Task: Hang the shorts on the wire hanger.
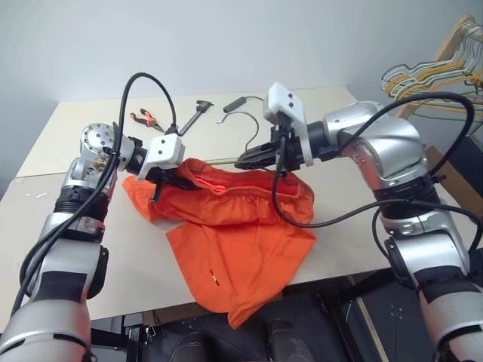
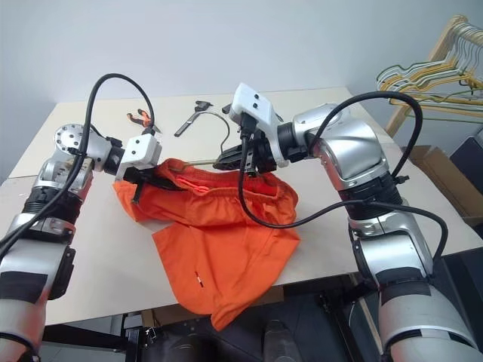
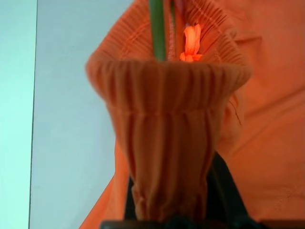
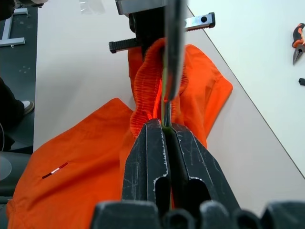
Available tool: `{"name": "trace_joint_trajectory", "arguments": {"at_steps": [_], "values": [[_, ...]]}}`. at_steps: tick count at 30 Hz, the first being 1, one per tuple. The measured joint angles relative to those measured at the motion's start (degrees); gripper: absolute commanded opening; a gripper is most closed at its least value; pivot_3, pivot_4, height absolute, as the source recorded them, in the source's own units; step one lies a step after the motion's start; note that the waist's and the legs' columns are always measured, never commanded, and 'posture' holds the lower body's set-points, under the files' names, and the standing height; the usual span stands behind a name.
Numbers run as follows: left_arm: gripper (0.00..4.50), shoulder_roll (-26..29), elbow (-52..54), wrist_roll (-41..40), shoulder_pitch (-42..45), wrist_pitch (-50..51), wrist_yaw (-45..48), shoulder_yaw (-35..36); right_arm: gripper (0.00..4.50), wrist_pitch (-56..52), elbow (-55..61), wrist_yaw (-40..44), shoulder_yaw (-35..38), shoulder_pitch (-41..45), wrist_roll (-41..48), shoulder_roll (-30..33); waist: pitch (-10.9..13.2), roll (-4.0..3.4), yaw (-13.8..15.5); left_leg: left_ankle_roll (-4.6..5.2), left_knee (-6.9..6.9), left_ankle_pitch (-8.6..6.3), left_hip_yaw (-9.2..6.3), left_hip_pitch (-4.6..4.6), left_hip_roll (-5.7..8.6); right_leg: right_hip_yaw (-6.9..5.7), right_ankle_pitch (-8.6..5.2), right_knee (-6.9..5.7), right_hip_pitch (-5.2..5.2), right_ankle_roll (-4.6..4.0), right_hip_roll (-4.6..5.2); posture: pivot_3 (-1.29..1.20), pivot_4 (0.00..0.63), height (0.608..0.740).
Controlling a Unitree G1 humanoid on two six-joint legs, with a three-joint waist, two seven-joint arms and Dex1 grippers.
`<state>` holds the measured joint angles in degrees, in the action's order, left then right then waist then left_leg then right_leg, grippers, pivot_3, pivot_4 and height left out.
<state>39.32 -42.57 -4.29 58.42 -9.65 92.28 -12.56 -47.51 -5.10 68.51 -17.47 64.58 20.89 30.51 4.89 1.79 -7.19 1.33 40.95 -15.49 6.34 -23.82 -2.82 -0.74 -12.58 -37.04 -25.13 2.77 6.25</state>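
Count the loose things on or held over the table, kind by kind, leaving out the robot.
shorts: 1
wire hanger: 1
pliers: 1
long black tool: 1
short dark bar: 1
Total: 5

Even, bright indoor light, soft shadows under the bright orange lightweight shorts point(image 1: 234, 226) on the pale beige table point(image 1: 68, 151). Head views sharp, slight wide-angle bend at edges. Left wrist view: gathered waistband very close, soft focus, backlit glow. Right wrist view: black fingers point(image 4: 147, 162) sharp, thin grey wire hanger point(image 4: 174, 47) blurred.
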Motion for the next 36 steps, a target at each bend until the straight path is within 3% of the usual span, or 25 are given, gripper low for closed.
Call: {"name": "trace_joint_trajectory", "arguments": {"at_steps": [1,4,8,15,19,25,36], "values": [[0.06,0.01,0.00,-0.09,0.00,0.05,0.00,0.00,0.00,0.02,0.00,0.00,0.00,0.00,-0.02,0.00,0.00,0.00,0.00,0.00,0.00,0.00,0.00,0.00,0.00,-0.01,0.00,0.00,0.00,0.00,0.00,-0.09,0.025,0.740],[0.00,0.01,0.00,-0.27,0.00,0.43,0.00,0.08,0.78,0.72,0.03,0.27,-0.01,0.00,-0.03,-0.02,0.00,0.00,0.00,0.00,0.00,0.00,0.00,0.00,0.00,-0.01,0.00,0.00,0.00,0.00,0.00,-0.10,0.028,0.740],[0.00,0.00,0.15,-0.44,-0.01,1.42,0.01,0.11,2.09,0.91,0.39,0.63,-0.04,-0.01,-0.08,0.53,0.00,0.00,-0.02,0.01,0.00,-0.01,0.00,0.00,0.00,-0.01,0.00,0.00,0.00,0.00,0.00,-0.11,0.034,0.740],[0.00,0.55,1.21,-1.11,-0.94,2.82,0.01,0.41,4.42,0.54,4.08,1.60,4.18,-1.00,0.94,8.94,0.00,0.00,0.17,0.28,-0.01,-0.16,-0.02,-0.01,-0.01,-0.02,0.00,0.02,-0.01,0.00,0.02,-0.12,0.047,0.740],[0.00,1.75,1.63,-1.62,-2.32,3.41,0.01,1.19,4.47,-1.92,10.40,2.73,9.60,-6.84,4.28,16.30,0.00,0.00,0.22,0.33,-0.02,-0.19,-0.02,-0.01,-0.01,-0.01,0.00,0.05,0.00,0.00,0.03,-0.12,0.049,0.740],[0.00,1.77,1.85,-1.67,-2.59,3.53,0.01,1.27,4.47,-3.24,20.14,3.35,10.67,-17.07,6.58,22.30,0.00,-0.01,0.19,0.34,0.01,-0.20,-0.01,0.06,-0.01,0.03,-0.01,0.06,0.00,0.00,0.03,-0.12,0.047,0.740],[0.00,1.73,1.85,-1.67,-2.52,3.54,0.01,1.27,4.47,-2.76,23.82,-7.71,-0.02,-18.37,-3.98,20.23,-0.01,-0.02,0.28,0.33,0.05,-0.19,0.03,0.06,0.01,0.07,-0.01,0.05,-0.01,-0.01,0.04,-0.11,0.044,0.740]]}}
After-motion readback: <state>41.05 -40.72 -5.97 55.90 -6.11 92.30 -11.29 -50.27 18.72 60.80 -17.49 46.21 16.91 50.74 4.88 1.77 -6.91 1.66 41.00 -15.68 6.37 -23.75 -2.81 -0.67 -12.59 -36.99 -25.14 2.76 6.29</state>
